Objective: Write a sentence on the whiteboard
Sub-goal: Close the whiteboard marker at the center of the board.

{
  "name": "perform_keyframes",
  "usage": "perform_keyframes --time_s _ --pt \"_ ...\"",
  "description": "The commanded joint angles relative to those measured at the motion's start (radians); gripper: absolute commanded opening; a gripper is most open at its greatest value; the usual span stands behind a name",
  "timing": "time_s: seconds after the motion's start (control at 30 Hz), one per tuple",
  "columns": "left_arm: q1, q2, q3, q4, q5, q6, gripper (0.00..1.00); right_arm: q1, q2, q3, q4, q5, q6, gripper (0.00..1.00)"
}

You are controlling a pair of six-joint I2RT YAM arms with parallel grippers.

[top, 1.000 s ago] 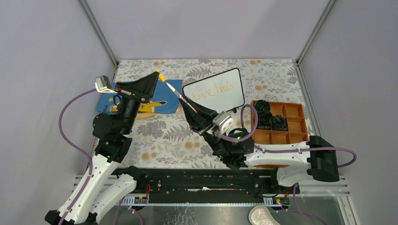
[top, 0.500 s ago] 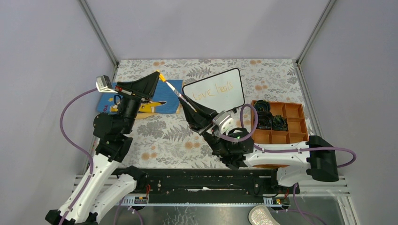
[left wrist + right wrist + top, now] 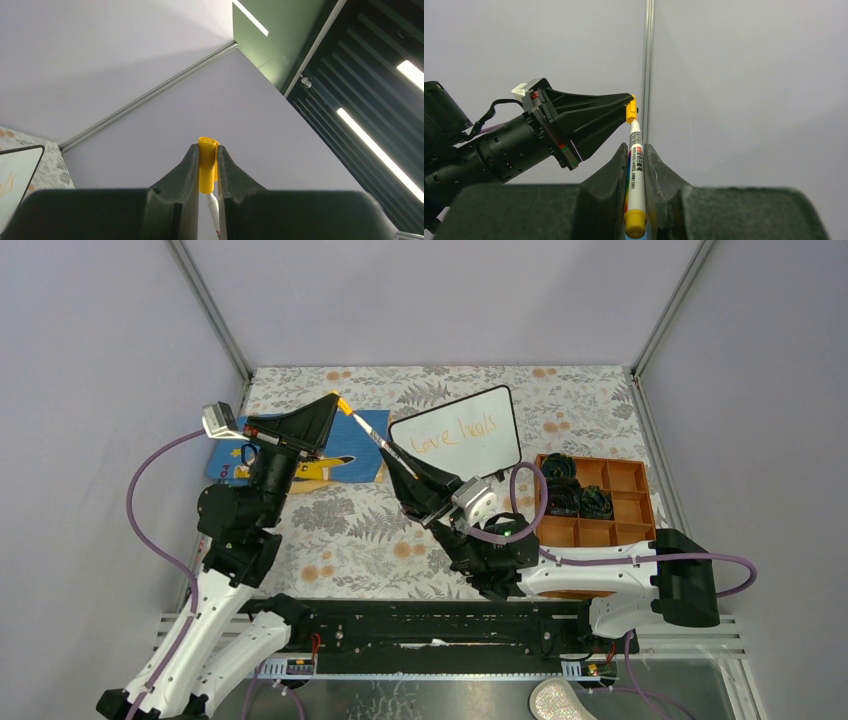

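Observation:
The whiteboard (image 3: 470,445) lies at the back centre, with the sentence (image 3: 455,431) in thin orange script reading "Love heals"; one corner of the whiteboard (image 3: 17,172) shows in the left wrist view. My left gripper (image 3: 337,400) (image 3: 208,148) is shut on a yellow marker cap (image 3: 207,167) (image 3: 631,110), raised above the table. My right gripper (image 3: 396,456) (image 3: 636,148) is shut on the barrel of the white marker (image 3: 636,175) (image 3: 375,436), which points up-left. The marker's tip end (image 3: 214,209) meets the cap's open end; how far it sits inside I cannot tell.
A blue mat with a yellow figure (image 3: 345,462) lies under the left arm, left of the whiteboard. An orange compartment tray (image 3: 625,502) holding dark items stands at the right. Enclosure walls and corner posts (image 3: 215,315) ring the flowered table.

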Motion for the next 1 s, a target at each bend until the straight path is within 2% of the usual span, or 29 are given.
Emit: perform_keyframes --time_s 0.0,0.97 --pt "0.005 -0.023 0.008 0.037 -0.021 0.027 0.00 0.005 -0.010 0.033 0.051 0.026 -0.007 0.00" --pt "0.004 -0.014 -0.002 0.041 -0.019 0.018 0.00 0.005 -0.013 0.027 0.050 0.016 0.002 0.00"
